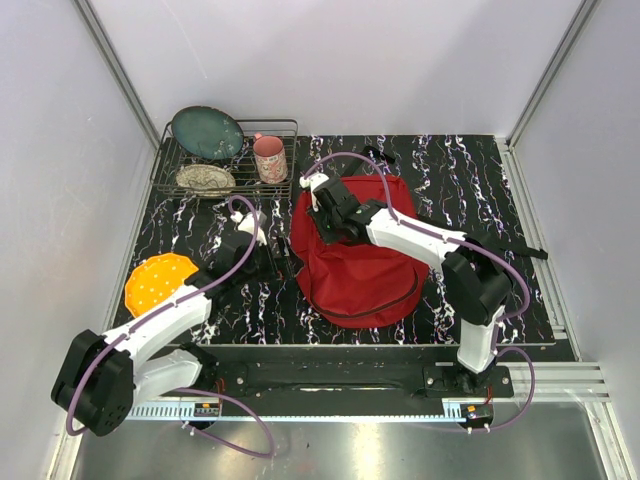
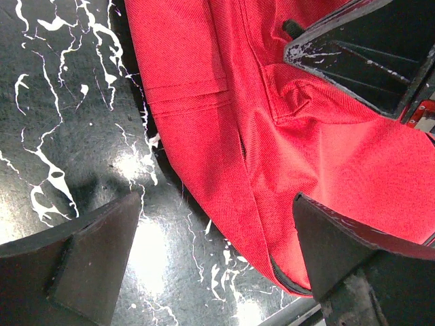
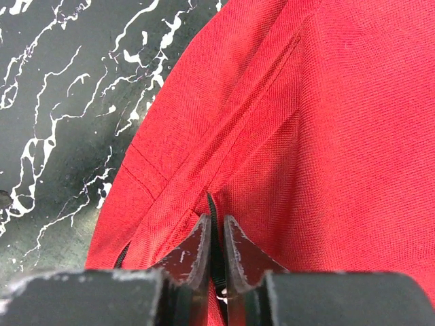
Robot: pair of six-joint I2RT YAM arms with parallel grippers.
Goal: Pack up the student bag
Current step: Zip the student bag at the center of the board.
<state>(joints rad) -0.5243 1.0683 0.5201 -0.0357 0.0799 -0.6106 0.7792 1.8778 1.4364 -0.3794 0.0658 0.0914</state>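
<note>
The student bag (image 1: 355,270) is a red fabric backpack lying flat in the middle of the marbled black table. My right gripper (image 1: 322,205) is over its upper left corner. In the right wrist view the right gripper (image 3: 216,227) is shut on a thin black zipper pull (image 3: 212,207) at a seam of the bag (image 3: 326,122). My left gripper (image 1: 268,255) is open beside the bag's left edge. In the left wrist view the left gripper (image 2: 216,204) straddles the edge of the bag (image 2: 306,136), with nothing held. The right gripper's fingers (image 2: 360,54) show there at top right.
A wire dish rack (image 1: 165,170) at the back left holds a teal plate (image 1: 207,131), a pink mug (image 1: 269,158) and a pale dish (image 1: 206,179). An orange plate (image 1: 157,282) lies at the left. A black strap (image 1: 378,155) lies behind the bag.
</note>
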